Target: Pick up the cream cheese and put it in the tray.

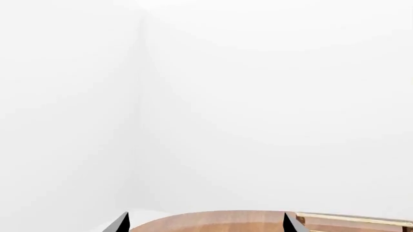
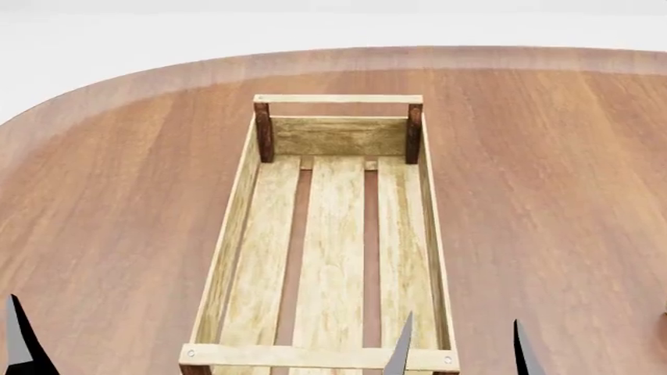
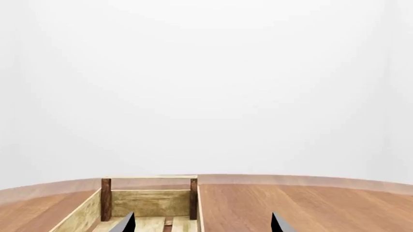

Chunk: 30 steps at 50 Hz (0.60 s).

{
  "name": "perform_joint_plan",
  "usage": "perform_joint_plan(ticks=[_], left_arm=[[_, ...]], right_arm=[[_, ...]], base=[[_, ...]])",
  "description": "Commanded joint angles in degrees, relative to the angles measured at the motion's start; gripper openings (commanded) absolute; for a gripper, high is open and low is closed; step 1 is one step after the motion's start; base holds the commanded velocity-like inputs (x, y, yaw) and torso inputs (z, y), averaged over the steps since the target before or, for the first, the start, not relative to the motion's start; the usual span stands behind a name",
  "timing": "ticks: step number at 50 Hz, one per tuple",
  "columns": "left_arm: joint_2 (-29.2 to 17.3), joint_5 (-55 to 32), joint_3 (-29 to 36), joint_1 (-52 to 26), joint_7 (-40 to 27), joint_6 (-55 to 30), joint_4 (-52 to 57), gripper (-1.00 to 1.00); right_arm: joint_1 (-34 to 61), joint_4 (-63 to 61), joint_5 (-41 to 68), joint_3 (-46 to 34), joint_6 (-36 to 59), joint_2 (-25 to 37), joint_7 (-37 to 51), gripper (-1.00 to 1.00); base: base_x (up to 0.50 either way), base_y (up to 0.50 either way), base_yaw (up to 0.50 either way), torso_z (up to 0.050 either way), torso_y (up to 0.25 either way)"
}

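- We cannot see the cream cheese in any view, so the first risk is a blind reach: moving either arm before the box is found could sweep it off the table (image 2: 542, 195) or knock it away from the tray (image 2: 237, 234).
- The tray lies lengthwise away from us at the middle of the table, with nothing in it; its near handle bar sits right by the fingertips, and a low move across it could catch the bar and shove the tray.
- The right gripper (image 2: 458, 348) hangs at the tray's near right corner, fingertips spread apart with nothing between them; the right wrist view (image 3: 203, 223) shows the same gap.
- The left gripper (image 1: 205, 223) also shows two tips set wide with nothing held; in the head view only one tip shows, well left of the tray.
- The table is smooth reddish-brown wood with a rounded far edge; a small box would likely slide on it if nudged.
- Beyond the tray the room is plain white, walls and floor hardly distinct.
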Motion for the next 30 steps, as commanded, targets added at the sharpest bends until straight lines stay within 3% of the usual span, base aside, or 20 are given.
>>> perform_joint_plan(ticks=[1, 20, 30], left_arm=[[-0.27, -0.15, 0.21, 0.04, -0.31, 0.12, 0.04, 1.0], [-0.58, -0.24, 0.7, -0.1, -0.75, 0.44, -0.43, 1.0], [-0.7, -0.23, 1.06, -0.18, -0.93, 0.68, -0.82, 1.0]], right_arm=[[0.1, 0.15, 0.01, -0.4, -0.1, 0.22, 0.34, 1.0], [0.28, 0.35, -1.04, -1.26, 0.09, 0.48, 1.22, 1.0], [0.95, 1.96, -1.17, -1.58, -0.1, 0.47, 1.53, 1.0]], base=[[0.27, 0.0, 0.0, 0.0, 0.0], [0.23, 0.02, 0.0, 0.0, 0.001], [0.14, 0.22, 0.0, 0.0, 0.0]])
